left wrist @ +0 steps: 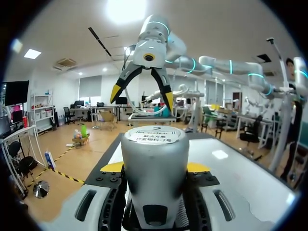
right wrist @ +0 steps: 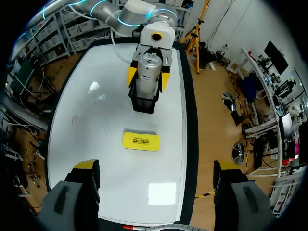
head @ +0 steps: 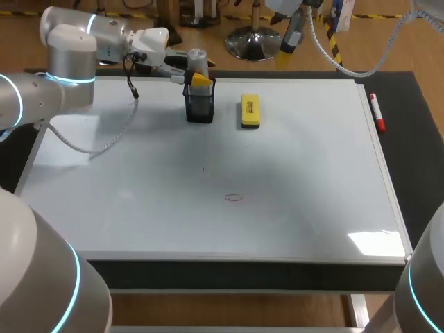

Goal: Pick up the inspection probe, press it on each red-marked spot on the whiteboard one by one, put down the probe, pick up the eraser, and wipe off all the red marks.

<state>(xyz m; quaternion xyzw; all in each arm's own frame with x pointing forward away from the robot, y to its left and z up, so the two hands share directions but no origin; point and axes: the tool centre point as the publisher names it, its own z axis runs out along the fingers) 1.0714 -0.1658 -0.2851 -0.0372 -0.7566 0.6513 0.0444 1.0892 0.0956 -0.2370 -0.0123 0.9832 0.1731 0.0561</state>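
The left gripper (right wrist: 146, 79) looks to be opening around the inspection probe (left wrist: 154, 163), which stands in the black holder (head: 200, 107) at the whiteboard's (head: 312, 173) twelve o'clock edge. Putting the probe down seems the step in hand. Next, I'd say: let go of it and draw the left gripper away, then pick up the eraser. The right gripper (right wrist: 154, 168) hangs open and empty.

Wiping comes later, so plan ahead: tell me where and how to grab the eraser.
Probably best from straight above, pinching the eraser across its narrow width at mid-length. It lies flat on the whiteboard, clear of the holder, so its two long sides are free and parallel.
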